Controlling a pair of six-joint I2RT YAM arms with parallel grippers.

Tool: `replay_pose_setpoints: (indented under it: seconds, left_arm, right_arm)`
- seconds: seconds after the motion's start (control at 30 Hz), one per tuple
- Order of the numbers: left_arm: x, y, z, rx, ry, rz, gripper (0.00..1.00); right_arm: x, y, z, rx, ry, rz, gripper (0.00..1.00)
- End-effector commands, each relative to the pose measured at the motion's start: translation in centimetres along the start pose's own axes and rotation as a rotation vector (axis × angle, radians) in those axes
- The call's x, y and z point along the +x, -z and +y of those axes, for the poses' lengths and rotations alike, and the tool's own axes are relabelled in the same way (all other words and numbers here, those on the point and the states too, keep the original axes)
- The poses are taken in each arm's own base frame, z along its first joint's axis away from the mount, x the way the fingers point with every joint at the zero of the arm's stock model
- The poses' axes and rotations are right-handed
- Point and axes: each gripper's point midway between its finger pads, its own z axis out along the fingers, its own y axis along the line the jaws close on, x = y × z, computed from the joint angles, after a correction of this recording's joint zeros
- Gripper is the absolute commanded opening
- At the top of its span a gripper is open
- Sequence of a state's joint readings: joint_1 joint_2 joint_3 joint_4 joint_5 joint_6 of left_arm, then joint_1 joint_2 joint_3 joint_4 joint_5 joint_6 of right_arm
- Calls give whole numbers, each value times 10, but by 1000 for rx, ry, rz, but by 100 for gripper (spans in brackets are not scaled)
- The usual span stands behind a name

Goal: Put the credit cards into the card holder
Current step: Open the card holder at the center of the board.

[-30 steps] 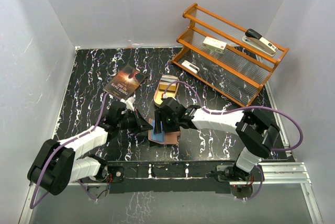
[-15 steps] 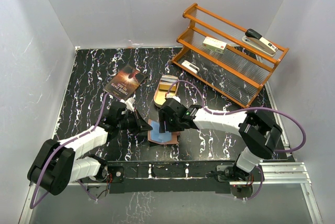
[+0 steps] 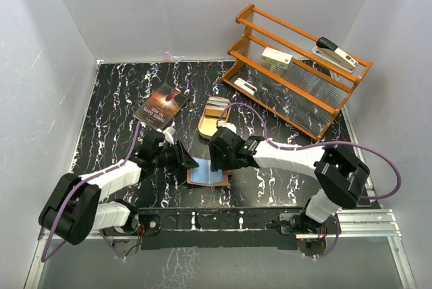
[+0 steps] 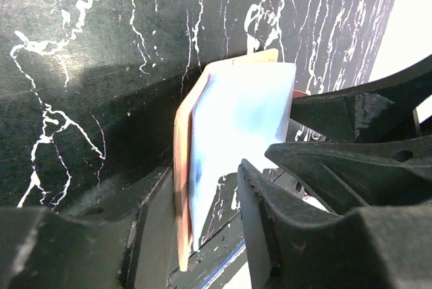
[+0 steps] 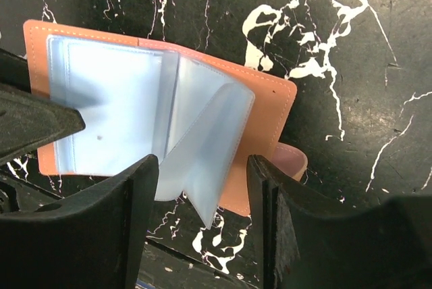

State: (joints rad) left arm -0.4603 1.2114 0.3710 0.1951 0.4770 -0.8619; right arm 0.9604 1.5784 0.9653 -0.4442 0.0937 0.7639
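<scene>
While left gripper [image 4: 202, 184] and right gripper [image 5: 202, 167] straddle it, jaws parted, card holder [image 5: 270, 110] lies open: orange-brown cover, clear sleeves [image 5: 115, 100] fanned. I can't tell if the sleeves hold cards.

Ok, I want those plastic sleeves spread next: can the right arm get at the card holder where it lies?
Probably yes. The card holder lies open on the table right under the right gripper, sleeves fanned up between its open fingers. The left gripper straddles the opposite edge only.
</scene>
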Motion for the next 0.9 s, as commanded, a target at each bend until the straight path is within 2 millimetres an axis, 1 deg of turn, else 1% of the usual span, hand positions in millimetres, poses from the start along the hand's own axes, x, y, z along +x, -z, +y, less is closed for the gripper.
replay_pose_setpoints:
  seconds: [0.0,0.13,0.23,0.27,0.3,0.43,0.5,0.57,0.6,0.73,0.8,0.87]
  left_arm:
    - [-7,-2,-5,-2,-30,-4,42]
    - [-8,-6,-7,10,-31,4,46]
    - [-7,-6,-4,-4,-34,9,47]
    - [-6,-6,-2,-10,-36,11,44]
    - [-7,-5,-4,-9,-41,10,40]
    - [-11,-1,-9,-3,-59,-2,16]
    - [-13,1,-14,8,-69,-7,8]
    - [-12,4,-16,15,-70,-12,3]
    - [-12,4,-17,20,-68,-16,0]
    - [-12,5,-21,39,-63,-17,0]
    - [-13,6,-24,47,-63,-15,0]
    - [-13,6,-24,48,-63,-13,0]
  right_arm:
    - [-16,13,10,-49,17,-80,52]
    - [-11,10,-1,-12,22,-78,51]
    - [-6,8,-8,5,19,-69,50]
    - [-5,9,-9,10,19,-69,50]
    - [-6,10,-10,17,20,-73,50]
    - [-15,18,-15,57,23,-102,48]
    - [-20,23,-13,59,26,-110,48]
    - [-26,30,-4,37,31,-107,48]
    - [-32,36,6,6,34,-114,48]
    - [-50,57,31,-95,37,-155,47]
    - [-55,62,43,-147,35,-173,45]
    - [-57,63,53,-199,37,-174,41]
